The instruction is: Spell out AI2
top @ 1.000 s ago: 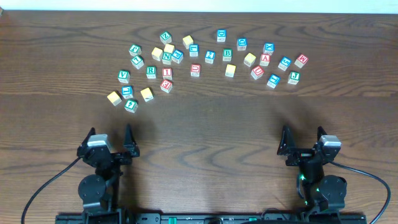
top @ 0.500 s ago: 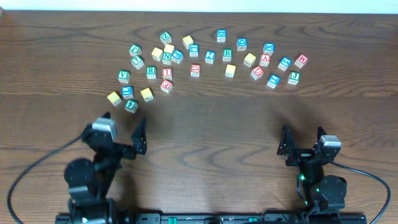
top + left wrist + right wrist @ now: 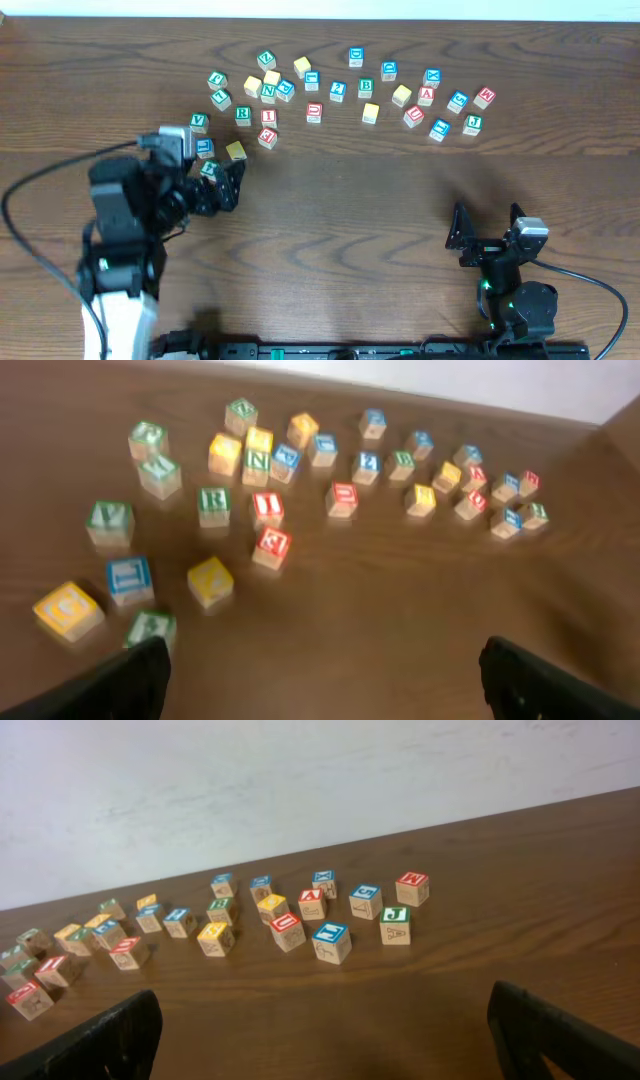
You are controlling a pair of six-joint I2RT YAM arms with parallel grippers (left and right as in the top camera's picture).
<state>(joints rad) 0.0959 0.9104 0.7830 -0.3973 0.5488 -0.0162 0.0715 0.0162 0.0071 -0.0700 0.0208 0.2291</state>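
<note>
Wooden letter cubes are scattered in a loose band along the far edge of the counter (image 3: 330, 220). Nothing's lined up, so as far as I can judge the spelling hasn't started. The red "I" cube (image 3: 268, 117) sits in the left half of that band. The red "A" cube (image 3: 427, 95) is over toward the far right corner, with a yellow cube (image 3: 402, 95) just beside it. The blue "2" I honestly can't pick out: there are several blue cubes and the characters are too small to read.

The left gripper (image 3: 214, 186) hangs over the near-left fringe of the pile, fingers spread wide with nothing between them. The right gripper (image 3: 487, 232) is parked by the near edge on the right side, also spread and empty.

What worries me is that the "I" is boxed in. A green "R" cube (image 3: 243, 115) is just beside it on the left, and another red cube (image 3: 267, 137) sits just in front of it toward the near edge. Wide fingers coming down there could shove a neighbour or pinch two at once. That second red cube is also an easy wrong pick. And a green cube (image 3: 210, 170) lies right by the left gripper, so a low sweep toward the "I" could knock it and the blue cube (image 3: 205, 147) next to it around.
</note>
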